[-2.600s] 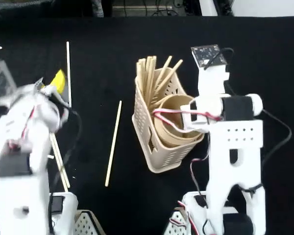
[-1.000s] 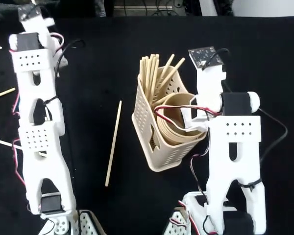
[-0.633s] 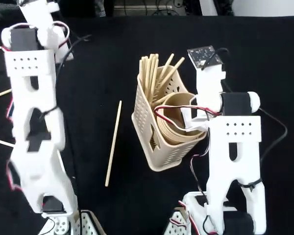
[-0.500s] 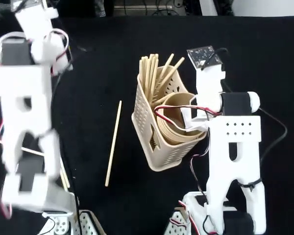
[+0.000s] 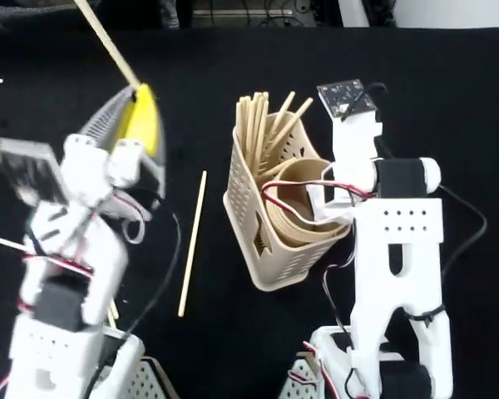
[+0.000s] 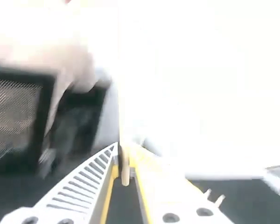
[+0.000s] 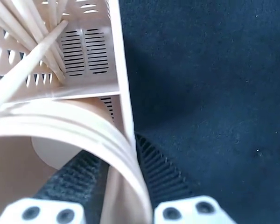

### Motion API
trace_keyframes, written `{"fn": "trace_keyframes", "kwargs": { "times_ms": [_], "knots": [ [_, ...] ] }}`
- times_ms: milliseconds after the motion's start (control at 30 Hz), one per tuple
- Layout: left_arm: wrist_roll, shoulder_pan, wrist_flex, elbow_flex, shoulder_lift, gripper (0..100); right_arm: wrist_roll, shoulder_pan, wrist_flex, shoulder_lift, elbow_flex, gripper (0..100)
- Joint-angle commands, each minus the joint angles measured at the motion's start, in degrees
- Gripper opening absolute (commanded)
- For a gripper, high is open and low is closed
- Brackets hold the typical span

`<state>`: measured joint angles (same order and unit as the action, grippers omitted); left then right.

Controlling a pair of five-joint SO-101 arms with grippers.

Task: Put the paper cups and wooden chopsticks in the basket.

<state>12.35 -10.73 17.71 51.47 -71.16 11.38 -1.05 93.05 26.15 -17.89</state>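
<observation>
- L gripper (image 5: 138,116), yellow-lined, is raised over the black table (image 5: 449,100). Its fingers are clenched on 1 held chopstick (image 5: 106,43), a pale, thin, straight wood stick that slants up and away from the fingertips. In the left wrist view the stick sits pinched in the L gripper (image 6: 123,161).
- 1 basket (image 5: 243,212): beige plastic w/ slotted walls. It stands tilted mid-table, between the two arms.
- Chopstick bundle (image 5: 254,129) stands in the basket's far end, fanned out & poking above the rim. Approx. 8–10; exact no. can't be told.
- Paper cups (image 5: 293,223): tan, nested, inside the basket's near end. At least 3 rims show; exact no. unclear.
- R gripper (image 7: 119,158) grasps the outer cup's rim together w/ the basket wall, 1 black finger inside the cup and 1 outside the basket.
- 1 loose chopstick (image 5: 193,241) lies flat on the table between the L arm & basket, touching neither.
- 3 chopstick ends (image 5: 2,241) show at the table edge beyond the L arm.
</observation>
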Motion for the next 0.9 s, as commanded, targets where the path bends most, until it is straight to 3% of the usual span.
{"fn": "trace_keyframes", "kwargs": {
  "times_ms": [0,200,567,867],
  "knots": [
    [-3.43,-9.89,-15.30,11.91,-1.58,3,0.09,-0.26,-1.23,-1.45,-2.77,1.1],
    [-2.37,-17.63,-14.33,10.59,5.54,3,0.18,-0.35,-1.23,-1.45,-2.77,1.1],
    [2.11,-19.21,-22.77,7.43,22.07,3,0.53,-0.44,-1.23,-1.27,-2.86,1.1],
    [1.85,-18.95,-23.21,8.75,25.76,3,0.70,-0.53,-1.23,-1.27,-2.77,1.1]
  ]
}}
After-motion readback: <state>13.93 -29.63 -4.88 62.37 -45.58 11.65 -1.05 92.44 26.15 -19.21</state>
